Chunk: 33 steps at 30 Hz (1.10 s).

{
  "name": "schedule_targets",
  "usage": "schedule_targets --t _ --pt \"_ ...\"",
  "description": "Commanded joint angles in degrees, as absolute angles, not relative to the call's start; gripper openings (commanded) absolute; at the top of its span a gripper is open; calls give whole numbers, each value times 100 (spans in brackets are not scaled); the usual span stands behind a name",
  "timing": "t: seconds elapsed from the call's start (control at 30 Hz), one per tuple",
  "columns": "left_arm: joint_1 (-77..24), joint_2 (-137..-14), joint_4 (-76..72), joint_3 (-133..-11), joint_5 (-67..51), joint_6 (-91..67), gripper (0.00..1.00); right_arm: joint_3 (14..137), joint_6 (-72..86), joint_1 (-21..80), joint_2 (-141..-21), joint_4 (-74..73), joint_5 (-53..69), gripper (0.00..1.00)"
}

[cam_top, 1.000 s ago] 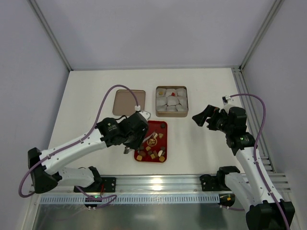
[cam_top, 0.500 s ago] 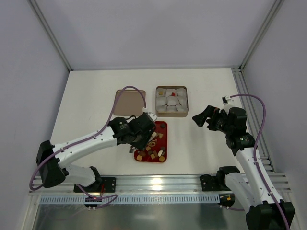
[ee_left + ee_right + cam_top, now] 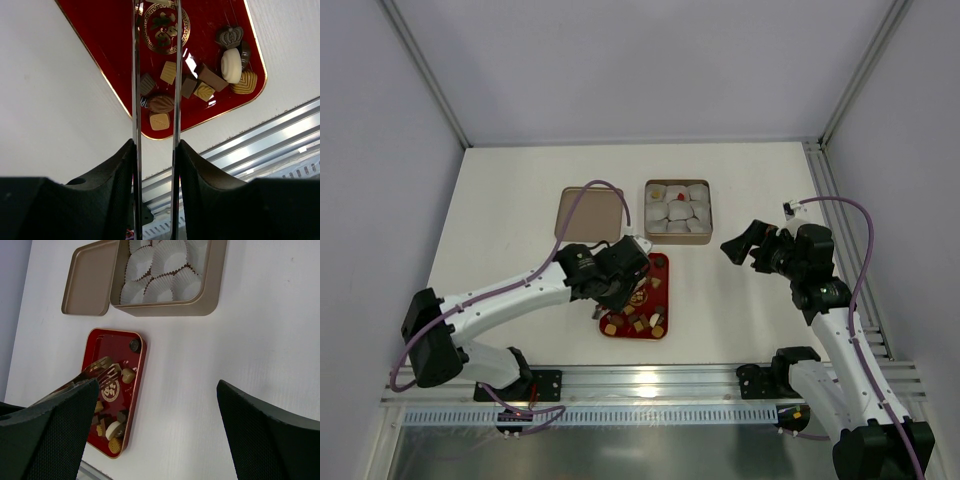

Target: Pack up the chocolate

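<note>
Left gripper: hangs low over tray, thin steel blades parallel and a little apart, open, with nothing seen clamped. Runs its tips off the wrist view's top edge, about the gold emblem. Frames a brown oval piece and a tan square in the gap, by line of sight at least; contact with either, cannot tell.

Right gripper: hovers off to the right above the table, jaws spread wide, holding nothing, well apart from tray and tin.

Chocolate: lies loose in the tray, dark, tan and cream pieces bunched toward the near end, a dark round one alone at the far end.

Tin: sits just beyond the tray, open, lid flat beside it on the left, white cups packed inside. Shows most cups bare; carries specks of red and yellow in two far cups, too small to name.

Progress: looks barely begun at best. Leaves almost the whole job: a pick from the tray, a carry to the tin, a drop into a cup, piece after piece, then perhaps the lid on top. Calls first for a clean close on one piece, not two.
</note>
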<state>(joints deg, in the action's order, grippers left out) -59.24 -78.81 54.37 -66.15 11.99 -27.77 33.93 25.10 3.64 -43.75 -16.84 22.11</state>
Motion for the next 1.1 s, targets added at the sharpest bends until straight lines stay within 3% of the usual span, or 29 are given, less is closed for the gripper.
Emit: schedule_targets --t 0.0,0.3,1.07 --pt "-5950 -7901 5265 -6609 1213 -2681 37 3384 2408 387 -4315 -1538 2250 100" --pt "-5950 -7866 5422 -6793 1248 -2663 23 3392 2399 378 -4307 -1547 2268 100" --pt "-5941 -7620 5748 -7663 1503 -2733 22 3410 2408 387 -4315 -1538 2267 100"
